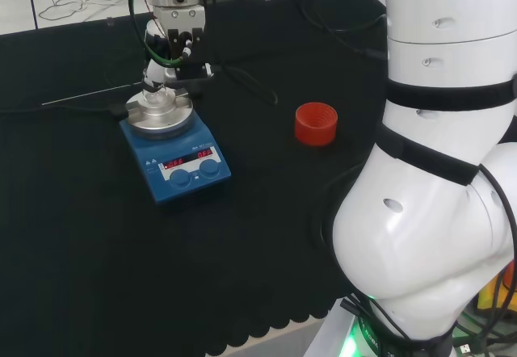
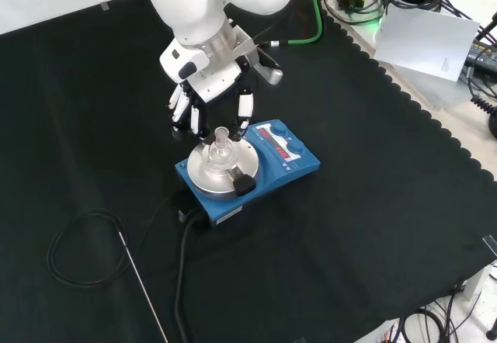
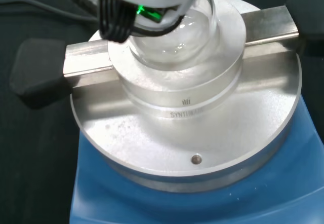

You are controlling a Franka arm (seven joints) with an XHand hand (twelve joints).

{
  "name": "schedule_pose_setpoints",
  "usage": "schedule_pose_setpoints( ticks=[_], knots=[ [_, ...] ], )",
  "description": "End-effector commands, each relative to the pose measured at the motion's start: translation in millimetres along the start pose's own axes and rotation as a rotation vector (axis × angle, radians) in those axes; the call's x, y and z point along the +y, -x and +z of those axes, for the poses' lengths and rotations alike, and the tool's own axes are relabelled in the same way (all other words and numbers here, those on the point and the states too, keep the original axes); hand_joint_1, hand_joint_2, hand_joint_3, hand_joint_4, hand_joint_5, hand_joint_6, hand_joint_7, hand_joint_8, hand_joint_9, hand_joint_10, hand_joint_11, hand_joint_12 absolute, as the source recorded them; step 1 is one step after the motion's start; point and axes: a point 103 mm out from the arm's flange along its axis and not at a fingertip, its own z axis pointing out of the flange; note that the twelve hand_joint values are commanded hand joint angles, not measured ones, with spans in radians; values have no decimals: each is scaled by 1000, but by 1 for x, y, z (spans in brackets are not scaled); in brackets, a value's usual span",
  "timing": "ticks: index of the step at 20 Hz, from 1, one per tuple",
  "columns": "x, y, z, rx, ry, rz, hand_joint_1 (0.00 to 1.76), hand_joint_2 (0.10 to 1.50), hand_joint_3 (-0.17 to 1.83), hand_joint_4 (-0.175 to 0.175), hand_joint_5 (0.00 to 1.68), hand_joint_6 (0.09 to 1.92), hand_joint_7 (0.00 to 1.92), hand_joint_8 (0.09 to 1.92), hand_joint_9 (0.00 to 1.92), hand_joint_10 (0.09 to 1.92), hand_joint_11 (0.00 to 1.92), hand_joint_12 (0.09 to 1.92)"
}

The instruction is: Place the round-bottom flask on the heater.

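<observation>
Front view, left to right: a thin metal rod [image 2: 144, 285] and a looped black cable [image 2: 78, 246] lie on the black cloth [image 2: 373, 226] at about 7 o'clock from the heater [image 2: 248, 168]. The hand [image 2: 210, 98] hangs at the heater's 11 o'clock, fingers pointing down and roughly straight around the neck of the round-bottom flask [image 2: 221, 147]. One fingertip looks just beside the neck at its 1 o'clock; I can't tell whether it touches. Nothing is visibly curled round the glass, so I read the fingers as relaxed, holding nothing.

The flask sits upright in the round metal block [image 2: 217, 168] on top of the heater, with the heater's control knobs [image 2: 287, 137] at 3 o'clock from the block.

Wrist view agrees: the flask bulb [image 3: 174, 36] rests in the block's well [image 3: 187, 82], with handle bars running out to both sides.

Head view: the hand [image 1: 174, 38] is at 12 o'clock above the heater [image 1: 174, 151]; the red ribbed ring stand [image 1: 315, 123] stands empty, well apart at the heater's 3 o'clock.

Step, as I judge it: placement done, release phase. Next move calls for a straight vertical lift of the hand, with fingers spread clear of the neck so they don't snag and tip the flask out of the well.
</observation>
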Motion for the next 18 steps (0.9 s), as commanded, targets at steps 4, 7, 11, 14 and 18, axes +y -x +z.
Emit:
schedule_pose_setpoints(
  ticks=[4,7,11,14,18],
  knots=[
    [-8,0,-6,10,-16,4,801,604,552,-47,445,559,272,712,547,664,375,1350],
    [-14,0,-8,10,-8,8,777,596,527,-45,422,474,251,714,525,677,355,1359],
    [-30,2,-18,8,21,16,762,603,500,-44,427,414,239,711,512,682,339,1362],
    [-45,6,-27,5,43,31,758,610,484,-44,440,373,238,709,509,684,336,1361],
    [-68,12,-38,0,68,50,755,613,480,-44,443,359,237,708,509,683,334,1361]
  ],
)
